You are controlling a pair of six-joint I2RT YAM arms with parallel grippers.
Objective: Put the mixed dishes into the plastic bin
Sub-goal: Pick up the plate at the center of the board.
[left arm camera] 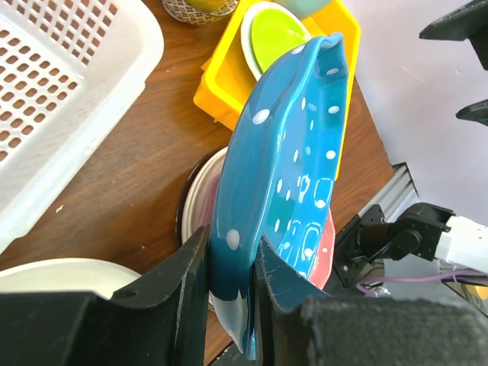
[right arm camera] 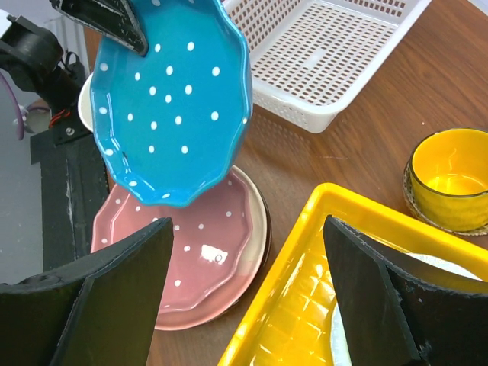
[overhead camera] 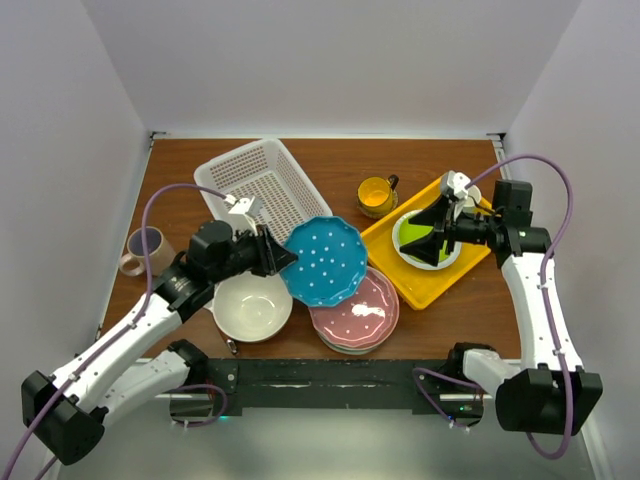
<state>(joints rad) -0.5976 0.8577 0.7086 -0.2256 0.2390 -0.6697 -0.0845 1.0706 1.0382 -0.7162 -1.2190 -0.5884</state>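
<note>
1. The left gripper [overhead camera: 277,256] is reaching in from the lower left of the top view, its jaws pinching the rim of the blue white-dotted plate [overhead camera: 325,262]
2. The right gripper [overhead camera: 428,234] is hovering over the yellow tray [overhead camera: 432,288] at right, fingers spread wide, gripping nothing
3. The plate, scalloped and glossy, is hanging tilted at frame centre above the pink dotted plate [overhead camera: 360,318], by the lower right corner of the plastic bin [overhead camera: 240,150]
4. The right gripper is covering much of the lime-green plate [overhead camera: 408,235]

Blue dotted plate [right arm camera: 171,99] tilted above pink dotted plate [right arm camera: 206,255]; right pincer [right arm camera: 248,229] spread wide.
</note>
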